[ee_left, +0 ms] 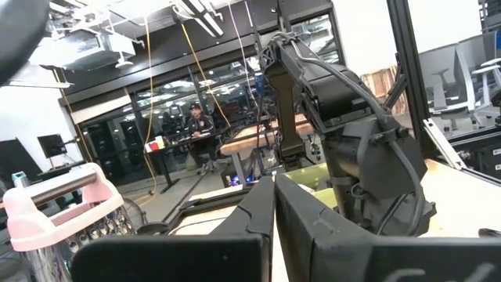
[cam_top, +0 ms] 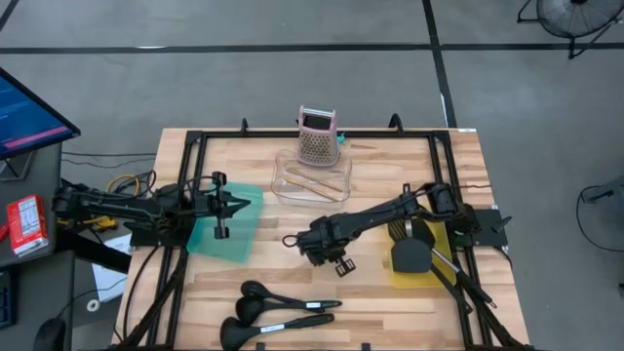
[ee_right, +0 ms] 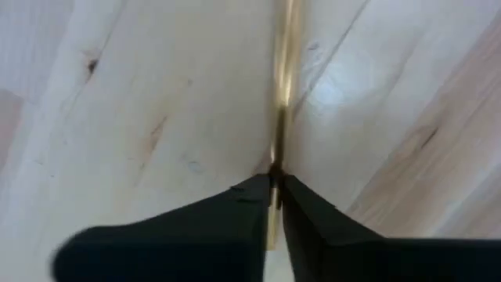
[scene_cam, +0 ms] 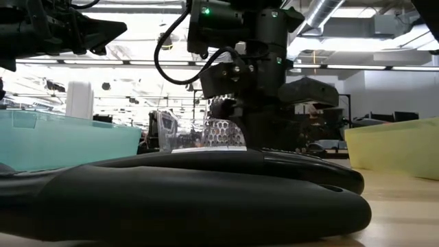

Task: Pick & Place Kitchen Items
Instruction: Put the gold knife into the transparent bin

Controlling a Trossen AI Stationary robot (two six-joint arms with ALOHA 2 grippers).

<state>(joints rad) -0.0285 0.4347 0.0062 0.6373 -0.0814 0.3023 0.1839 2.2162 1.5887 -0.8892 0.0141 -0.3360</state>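
A thin golden stick (ee_right: 286, 70) lies on the wooden tabletop in the right wrist view, and my right gripper (ee_right: 277, 182) is shut on it. From above, that gripper (cam_top: 312, 246) stands at the table's middle, pointing down. Several black long-handled utensils (cam_top: 278, 314) lie by the near edge and fill the low view's foreground (scene_cam: 206, 195). A black turner (cam_top: 408, 255) rests in the yellow tray (cam_top: 398, 281). My left gripper (cam_top: 242, 205) hovers shut over the teal tray (cam_top: 234, 239), holding nothing. My right gripper pinches the golden stick (ee_right: 279, 160) between its two fingertips, part way along its length. The fingers come from above, pointing down, and close on its two long sides. The stick lies flat along the tabletop, running on past the fingertips.
A clear tray (cam_top: 289, 185) with pale wooden sticks stands at the far middle, and the pink grater (cam_top: 318, 136) stands upright at its far edge. A black frame (cam_top: 185, 146) borders the table. Bare wood lies between the teal tray and my right gripper.
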